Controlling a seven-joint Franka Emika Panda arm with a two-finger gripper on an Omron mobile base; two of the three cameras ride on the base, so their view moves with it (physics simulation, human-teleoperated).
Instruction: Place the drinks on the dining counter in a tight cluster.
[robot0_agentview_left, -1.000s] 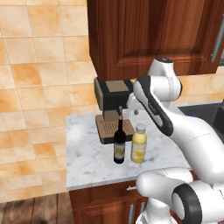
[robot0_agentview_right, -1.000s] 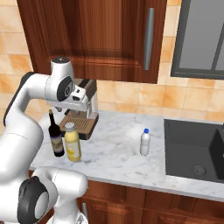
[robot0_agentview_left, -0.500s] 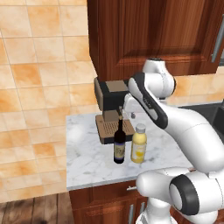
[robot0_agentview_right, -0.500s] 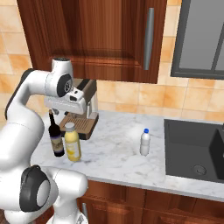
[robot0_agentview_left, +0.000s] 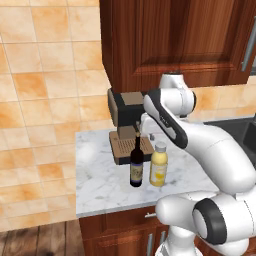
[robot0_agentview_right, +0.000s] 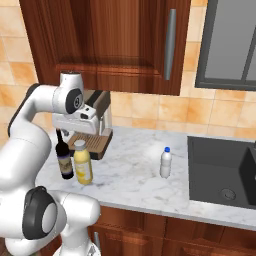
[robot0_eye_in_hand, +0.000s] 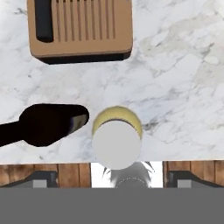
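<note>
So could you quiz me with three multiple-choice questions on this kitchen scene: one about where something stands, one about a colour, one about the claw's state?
1. Where does the small white bottle stand?
A. Inside the sink
B. Alone on the marble counter, apart from the other two bottles
C. On the coffee machine

2. What colour is the small white bottle's cap?
A. Red
B. Blue
C. Green

3. How is the gripper set?
A. Shut on the wine bottle
B. Shut on nothing
C. Open, above the yellow juice bottle

Answers: 1 B, it stands between the yellow juice bottle and the sink; 2 B, the cap looks blue; 3 C, the fingertips sit wide apart.
</note>
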